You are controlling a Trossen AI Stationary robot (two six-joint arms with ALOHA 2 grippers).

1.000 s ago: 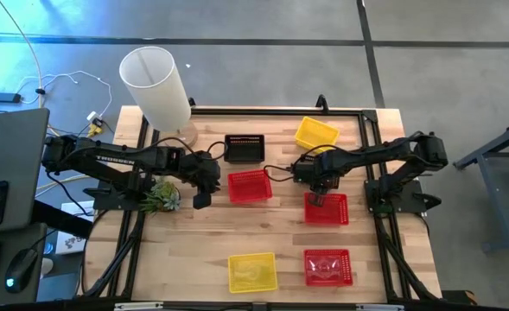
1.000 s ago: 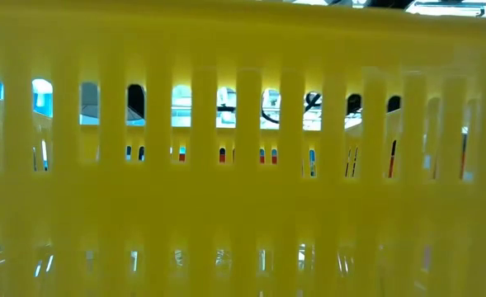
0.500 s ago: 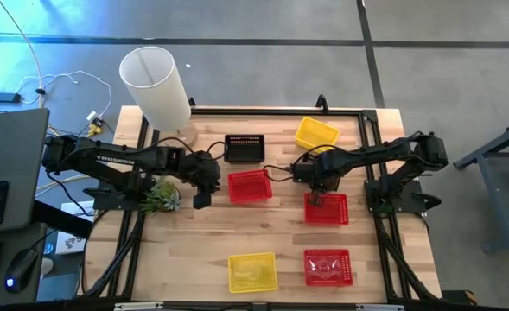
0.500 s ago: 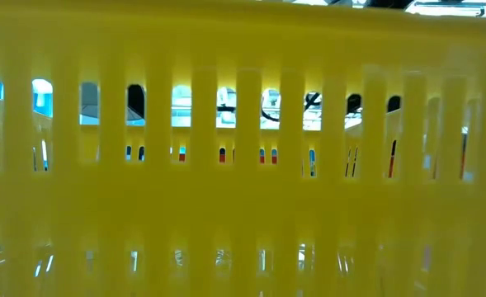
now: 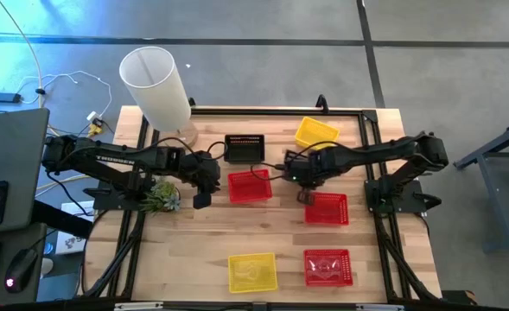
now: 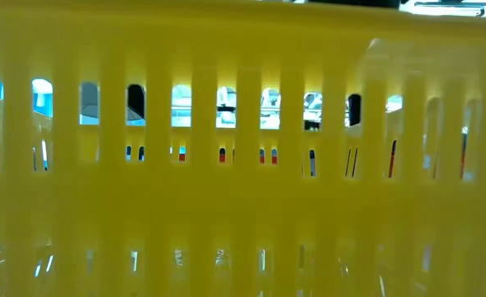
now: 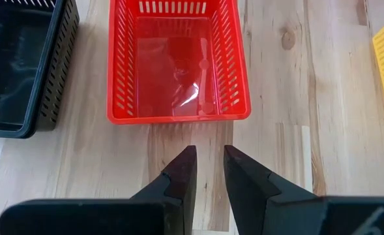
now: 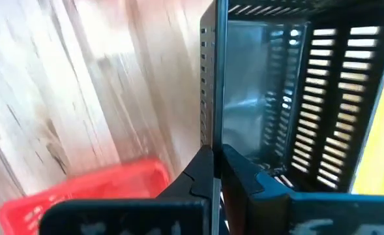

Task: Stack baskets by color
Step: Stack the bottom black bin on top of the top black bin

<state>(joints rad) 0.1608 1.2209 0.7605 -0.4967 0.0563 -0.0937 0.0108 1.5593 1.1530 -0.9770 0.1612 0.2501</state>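
Three red baskets lie flat on the wooden table: one [image 5: 250, 185] in front of my left gripper [image 7: 208, 153], one [image 5: 327, 210] at centre right, and one [image 5: 327, 268] near the front edge. A black basket [image 5: 244, 148] and a yellow basket [image 5: 316, 133] sit toward the far edge. A second yellow basket [image 5: 252, 272] is at the front. My left gripper [image 5: 202, 199] hovers open just left of the first red basket [image 7: 178, 65]. My right gripper [image 5: 304, 192] hangs shut above the centre-right red basket's far left corner. The wall of a second black basket is held between its fingers [image 8: 214, 153].
A tall white cylinder lamp [image 5: 155, 82] stands at the far left corner, and a small green plant [image 5: 159, 197] lies under my left arm. The front yellow basket [image 6: 243, 206] fills the low view. Bare wood lies between the middle row and the front baskets.
My right gripper has risen from the far left corner of the centre-right red basket and drifted a little toward the table's left. That basket stays flat on the table where it was. My left arm has kept still.
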